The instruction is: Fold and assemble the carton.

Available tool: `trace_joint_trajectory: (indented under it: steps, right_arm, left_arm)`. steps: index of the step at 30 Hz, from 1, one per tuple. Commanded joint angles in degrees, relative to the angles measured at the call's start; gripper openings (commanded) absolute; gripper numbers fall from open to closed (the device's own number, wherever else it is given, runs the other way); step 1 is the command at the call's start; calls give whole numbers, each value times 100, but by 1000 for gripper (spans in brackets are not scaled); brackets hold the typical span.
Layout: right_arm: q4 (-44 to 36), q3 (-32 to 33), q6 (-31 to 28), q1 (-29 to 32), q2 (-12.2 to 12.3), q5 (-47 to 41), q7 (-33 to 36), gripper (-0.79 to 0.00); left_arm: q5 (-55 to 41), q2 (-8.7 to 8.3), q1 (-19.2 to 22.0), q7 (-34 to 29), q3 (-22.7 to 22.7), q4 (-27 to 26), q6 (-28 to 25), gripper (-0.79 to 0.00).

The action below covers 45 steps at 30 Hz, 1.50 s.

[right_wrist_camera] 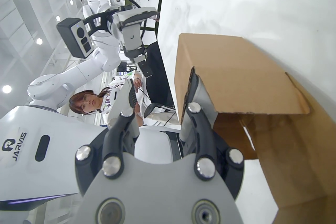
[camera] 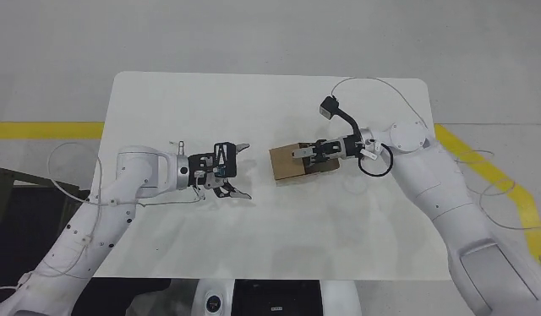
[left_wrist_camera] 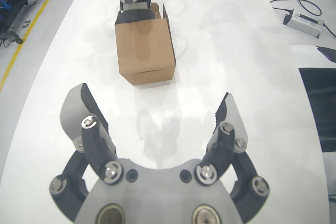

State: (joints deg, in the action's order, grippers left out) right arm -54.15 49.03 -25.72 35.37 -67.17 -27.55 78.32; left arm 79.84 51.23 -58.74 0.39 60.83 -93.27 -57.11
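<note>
Our right pincer (right_wrist_camera: 162,76) stands open at the open end of the carton (camera: 287,162). One finger (right_wrist_camera: 195,91) sits inside against a side wall and the other hangs outside, clear of the board, so nothing is clamped. The flaps (left_wrist_camera: 160,11) at that end are unfolded. The carton lies on its side just right of centre in the top view, and its other end, which looks closed, faces our left pincer (left_wrist_camera: 155,90). That pincer is left of centre in the top view, spread wide and empty, near the carton but apart from it. Both are over the white worktop (camera: 279,240).

We judge the step in hand to be working the open end: squaring the body and tucking the flaps. To do it well, we should keep the inner finger flat along the wall and press gently, since thin board creases easily. The carton looks light and would likely slide on the smooth worktop. Bracing its closed end with the left pincer before pushing seems wise.
</note>
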Motion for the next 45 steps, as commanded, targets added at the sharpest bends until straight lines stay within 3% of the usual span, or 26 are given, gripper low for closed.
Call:
trace_joint_trajectory:
  steps: [1, 7, 15, 24, 27, 31, 36, 39, 45]
  right_arm:
    - [-211, 150, 74, 121, 73, 42, 4, -406]
    - [-545, 340, 356, 456, 199, 303, -116, -409]
    - [-729, 185, 759, 583, 126, 354, -611, -413]
    - [-985, 267, 923, 596, 169, 693, -606, -394]
    - [-1104, 387, 986, 685, 234, 801, -492, -351]
    - [-1278, 518, 1054, 836, 304, 918, -448, -234]
    - [-1545, 725, 1121, 980, 388, 1017, -469, -37]
    - [-1759, 931, 1137, 1058, 460, 1068, -452, 0]
    - [-2274, 1355, 1209, 1335, 608, 1083, -338, 0]
  left_arm:
    - [-8, 47, 106, -46, -143, 136, 90, 0]
    - [-238, 176, 436, -292, -463, 385, 140, 0]
    - [-521, 257, 705, -710, -593, 609, 86, 0]
    - [-1163, 262, 704, -1345, -529, 372, 57, 0]
    - [-1474, 261, 640, -1681, -529, 225, 185, 0]
    - [-1868, 289, 577, -2292, -628, 89, 599, 0]
    - [-2155, 343, 681, -2715, -823, -87, 665, 0]
    - [-2260, 375, 720, -2685, -931, -114, 557, 0]
    - [-2041, 452, 800, -2443, -1121, 61, 574, 0]
